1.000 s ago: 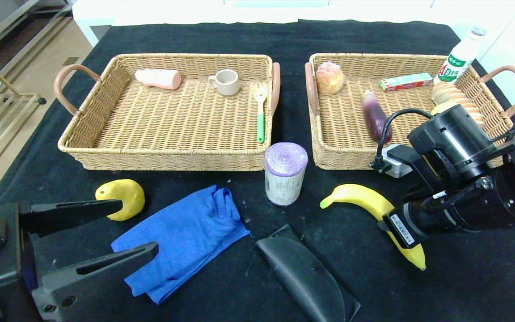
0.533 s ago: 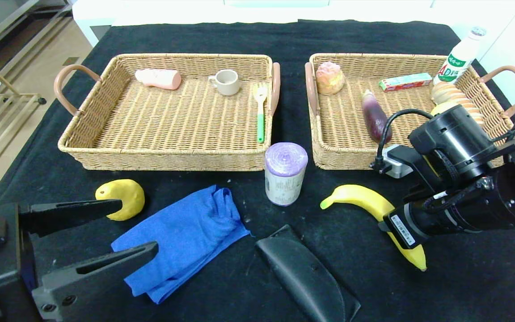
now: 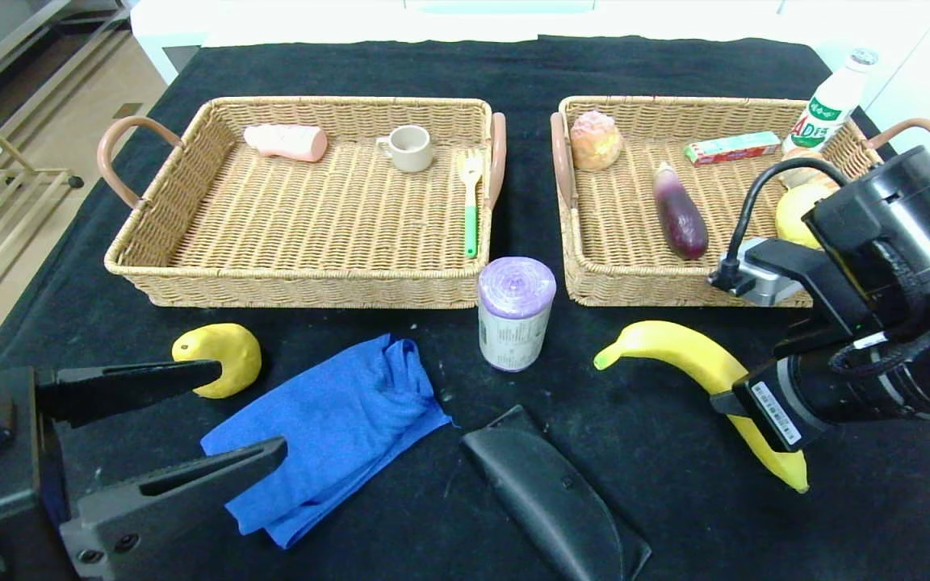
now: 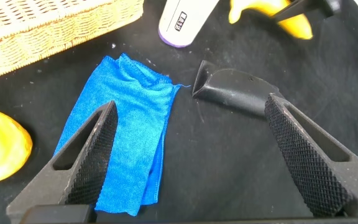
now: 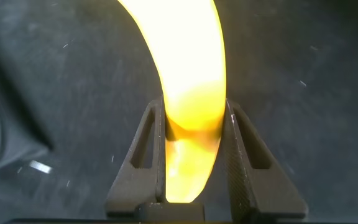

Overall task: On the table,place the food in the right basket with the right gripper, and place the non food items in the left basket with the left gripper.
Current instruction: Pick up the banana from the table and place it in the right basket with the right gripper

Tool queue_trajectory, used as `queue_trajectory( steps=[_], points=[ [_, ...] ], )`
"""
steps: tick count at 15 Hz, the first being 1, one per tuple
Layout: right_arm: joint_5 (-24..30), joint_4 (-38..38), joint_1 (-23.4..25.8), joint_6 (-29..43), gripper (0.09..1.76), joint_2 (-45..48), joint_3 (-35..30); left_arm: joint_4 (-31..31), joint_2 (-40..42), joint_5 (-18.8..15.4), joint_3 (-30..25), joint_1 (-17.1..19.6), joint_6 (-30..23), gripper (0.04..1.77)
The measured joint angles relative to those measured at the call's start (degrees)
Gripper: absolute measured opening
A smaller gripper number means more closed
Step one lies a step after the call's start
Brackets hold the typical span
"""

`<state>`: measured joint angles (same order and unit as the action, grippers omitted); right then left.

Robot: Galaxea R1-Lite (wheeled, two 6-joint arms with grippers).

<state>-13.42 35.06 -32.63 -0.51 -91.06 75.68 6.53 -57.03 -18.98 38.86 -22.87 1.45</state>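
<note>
My right gripper (image 3: pixel 741 401) is shut on a yellow banana (image 3: pixel 679 353) and holds it just in front of the right basket (image 3: pixel 634 289). In the right wrist view the banana (image 5: pixel 185 68) sits squeezed between the fingers of the right gripper (image 5: pixel 194 118). My left gripper (image 3: pixel 251 410) is open and empty at the lower left, over the near edge of a blue cloth (image 3: pixel 336 424). In the left wrist view the left gripper (image 4: pixel 190 106) spans the cloth (image 4: pixel 120 124) and a black case (image 4: pixel 241 93). The left basket (image 3: pixel 295 278) stands behind.
A yellow lemon-like piece (image 3: pixel 219 359), a purple-topped roll (image 3: pixel 515 315) and the black case (image 3: pixel 554 500) lie on the black table. The left basket holds a pink item, a cup (image 3: pixel 410 148) and a fork. The right basket holds an eggplant (image 3: pixel 679 211), bread, a box and a bottle.
My right gripper has moved to the right with the banana in it, and the banana has risen slightly off the table. The left arm has not moved.
</note>
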Motion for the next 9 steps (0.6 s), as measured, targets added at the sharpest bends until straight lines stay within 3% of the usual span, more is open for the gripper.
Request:
queue_trajectory(
  steps=[5,9],
  points=[
    [-0.2,1.68,0.8,0.27,0.61,6.14,1.11,-0.15,-0.09,0.0,0.0,-0.02,0.04,1.72],
    [-0.4,1.62,4.85,0.76,0.61,6.89,6.95,-0.12,-0.2,0.0,-0.13,-0.02,0.02,1.72]
  ],
)
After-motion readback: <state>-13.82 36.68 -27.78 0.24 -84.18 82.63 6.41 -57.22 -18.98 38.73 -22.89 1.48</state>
